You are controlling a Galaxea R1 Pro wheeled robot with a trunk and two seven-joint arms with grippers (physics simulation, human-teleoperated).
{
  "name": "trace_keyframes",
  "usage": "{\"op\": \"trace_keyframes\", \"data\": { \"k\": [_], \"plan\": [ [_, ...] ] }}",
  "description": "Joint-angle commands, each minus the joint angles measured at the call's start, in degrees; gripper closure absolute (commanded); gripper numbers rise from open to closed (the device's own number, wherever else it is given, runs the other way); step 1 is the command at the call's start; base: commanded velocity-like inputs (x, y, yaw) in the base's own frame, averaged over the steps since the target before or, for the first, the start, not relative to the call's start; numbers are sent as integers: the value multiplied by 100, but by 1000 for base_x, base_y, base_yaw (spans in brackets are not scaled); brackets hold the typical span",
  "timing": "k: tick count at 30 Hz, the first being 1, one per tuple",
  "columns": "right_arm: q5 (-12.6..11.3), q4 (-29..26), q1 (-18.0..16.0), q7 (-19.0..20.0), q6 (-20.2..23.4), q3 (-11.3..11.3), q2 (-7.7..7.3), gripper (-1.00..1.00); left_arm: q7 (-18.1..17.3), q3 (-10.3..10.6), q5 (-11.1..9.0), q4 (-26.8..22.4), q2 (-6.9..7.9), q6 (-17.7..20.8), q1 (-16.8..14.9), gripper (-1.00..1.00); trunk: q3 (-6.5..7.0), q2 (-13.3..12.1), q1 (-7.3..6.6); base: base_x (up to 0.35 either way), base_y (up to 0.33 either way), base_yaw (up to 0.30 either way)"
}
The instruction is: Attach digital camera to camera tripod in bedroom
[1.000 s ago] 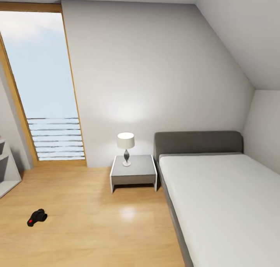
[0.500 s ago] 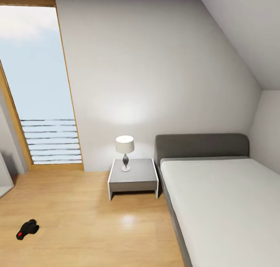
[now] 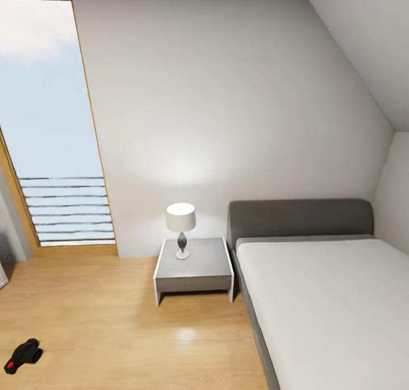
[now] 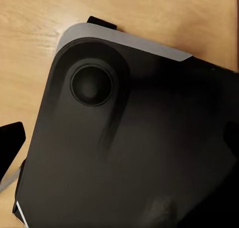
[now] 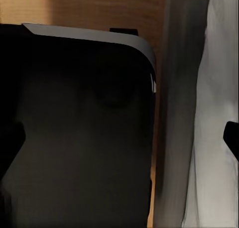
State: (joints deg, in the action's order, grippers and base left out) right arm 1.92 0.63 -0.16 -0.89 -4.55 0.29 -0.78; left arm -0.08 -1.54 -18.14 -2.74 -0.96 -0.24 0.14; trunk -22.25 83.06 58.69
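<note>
You are looking into the bedroom from the head view, where the digital camera [image 3: 23,356] is lying on the light wood floor [image 3: 113,322] at the lower left corner of the picture, black, with a red spot on the end turned toward you. It is sitting well apart from the other furniture, out in the open floor below the tall window [image 3: 51,129], whose wooden frame is running up the left side and whose lower part is showing horizontal slats. Against the white back wall [image 3: 227,95] a grey nightstand with white sides [image 3: 194,269] is standing just beside the bed [image 3: 329,299], and a small lamp with a white shade [image 3: 181,230] is standing upright on the back of the nightstand top. The bed is showing a grey headboard [image 3: 301,218] touching the wall and a plain white mattress reaching toward the lower right. The ceiling is sloping down over the bed on the right. In the left wrist view a dark fingertip [image 4: 10,151] is poking in at the edge over the robot's black base [image 4: 129,138] and the wood floor, and in the right wrist view a dark fingertip [image 5: 231,136] is showing against the side of the bed; from these slivers you cannot tell whether either claw is apart or together.
</note>
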Motion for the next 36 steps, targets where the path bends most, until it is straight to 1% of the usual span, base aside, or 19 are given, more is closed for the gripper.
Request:
{"op": "trace_keyframes", "data": {
  "k": [1, 8, 20, 29, 33, 36],
  "plan": [
    [20, 7, -2, -10, -26, 1, 0, -100, -1, -13, -23, -7, -1, -3, 2, -100, -4, 2, 4, 322, 0, 4],
    [19, 7, -2, -37, -20, 2, 3, -100, -1, -13, -23, -7, -1, -3, 3, -100, -4, 2, 4, 322, 0, 147],
    [19, 7, -2, -42, -28, 6, -1, -100, -1, -13, -34, -7, -1, -11, 0, -100, -4, 2, 4, 320, 0, 252],
    [19, 7, -2, -42, -28, 6, -1, -100, -1, -8, -192, -7, 3, -11, 2, -100, -4, 2, 4, 291, 0, 268],
    [19, 7, -2, -42, -28, 6, -1, -100, -1, -6, -273, -10, 6, -11, 3, -100, -4, 2, 4, 118, 0, 270],
    [19, 7, -2, -42, -28, 6, -1, -100, -1, -5, -297, -10, 7, -11, 0, -100, -4, 2, 4, 44, 0, 270]
  ]
}}
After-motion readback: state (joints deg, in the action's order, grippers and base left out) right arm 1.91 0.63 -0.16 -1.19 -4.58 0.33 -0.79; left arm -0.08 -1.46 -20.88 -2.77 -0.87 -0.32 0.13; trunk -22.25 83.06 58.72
